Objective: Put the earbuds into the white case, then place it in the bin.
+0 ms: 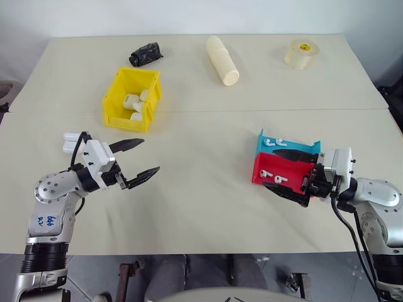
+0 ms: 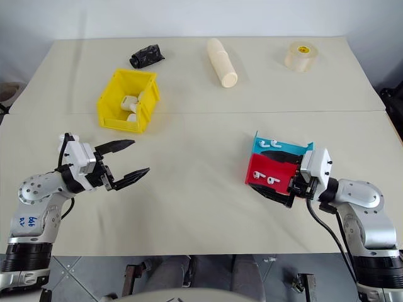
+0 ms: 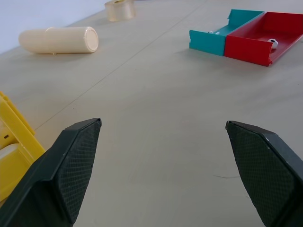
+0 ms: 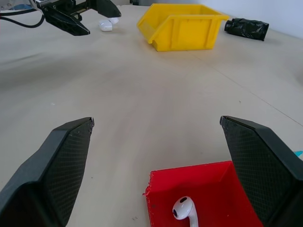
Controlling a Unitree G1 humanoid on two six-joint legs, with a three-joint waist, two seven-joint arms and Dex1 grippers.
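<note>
Two tiny white earbuds lie in a teal tray. Two more earbuds lie in the red tray beside it. My right gripper is open, level, with its fingers on either side of the red tray; one earbud lies between them. The white case sits on the table just behind my left wrist, and its lid looks open. My left gripper is open and empty over bare table. The yellow bin stands just beyond it and holds white rounded pieces.
A cream cylinder, a roll of clear tape and a crumpled black item lie along the far side of the table. A seam runs across the tabletop. Bare table lies between the two grippers.
</note>
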